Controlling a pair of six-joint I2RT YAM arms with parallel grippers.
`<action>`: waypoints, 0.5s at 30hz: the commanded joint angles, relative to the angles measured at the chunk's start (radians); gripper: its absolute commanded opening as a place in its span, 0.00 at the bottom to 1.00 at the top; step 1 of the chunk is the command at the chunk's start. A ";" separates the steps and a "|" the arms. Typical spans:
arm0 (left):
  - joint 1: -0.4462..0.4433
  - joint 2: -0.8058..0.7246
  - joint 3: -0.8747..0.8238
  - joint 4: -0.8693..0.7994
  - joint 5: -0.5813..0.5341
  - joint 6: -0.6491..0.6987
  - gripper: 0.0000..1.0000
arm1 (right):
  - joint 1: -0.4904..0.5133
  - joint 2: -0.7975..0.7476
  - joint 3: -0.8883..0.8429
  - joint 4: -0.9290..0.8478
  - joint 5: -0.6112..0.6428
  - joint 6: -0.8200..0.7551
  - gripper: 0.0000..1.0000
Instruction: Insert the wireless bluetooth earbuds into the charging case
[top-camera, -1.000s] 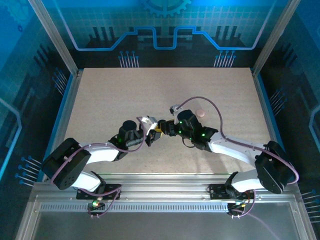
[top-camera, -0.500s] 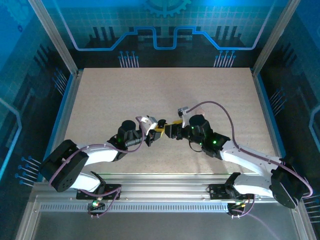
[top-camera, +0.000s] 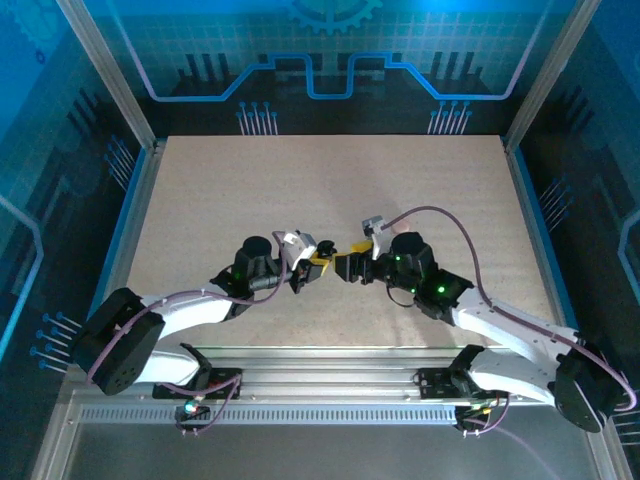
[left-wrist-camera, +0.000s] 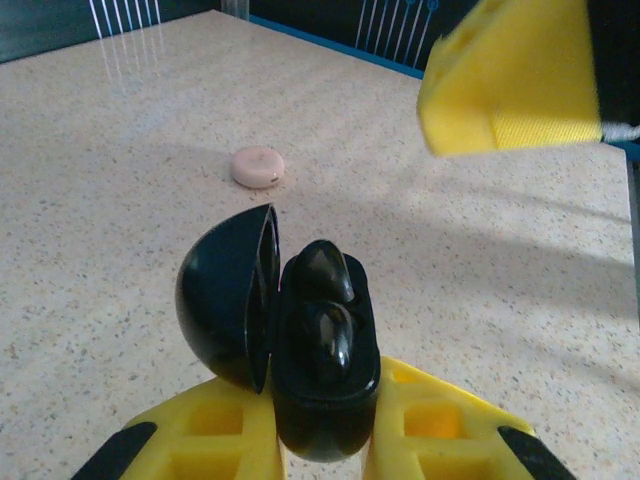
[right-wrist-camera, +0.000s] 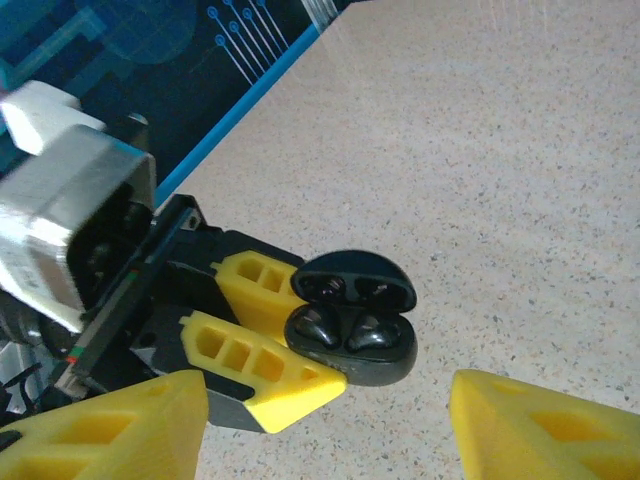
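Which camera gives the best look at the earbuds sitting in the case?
The right wrist view: both earbuds lie side by side in the open charging case. The left wrist view shows them end-on, one behind the other. From the top view they are too small to make out.

In the left wrist view's lower centre, the case (left-wrist-camera: 325, 380) sits in the left gripper (left-wrist-camera: 320, 430), earbuds (left-wrist-camera: 325, 300) inside it. A disc (left-wrist-camera: 257, 166) lies on the table (left-wrist-camera: 110, 130) behind, upper left.
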 joint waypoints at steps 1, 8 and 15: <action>-0.005 -0.033 0.042 -0.073 0.062 0.034 0.07 | -0.011 -0.058 -0.018 -0.012 -0.016 -0.076 0.67; 0.000 -0.037 0.075 -0.143 0.095 0.049 0.07 | -0.020 -0.133 -0.041 -0.053 0.012 -0.218 0.72; 0.042 -0.005 0.100 -0.145 0.203 0.030 0.07 | -0.052 -0.167 -0.093 0.022 -0.025 -0.379 0.76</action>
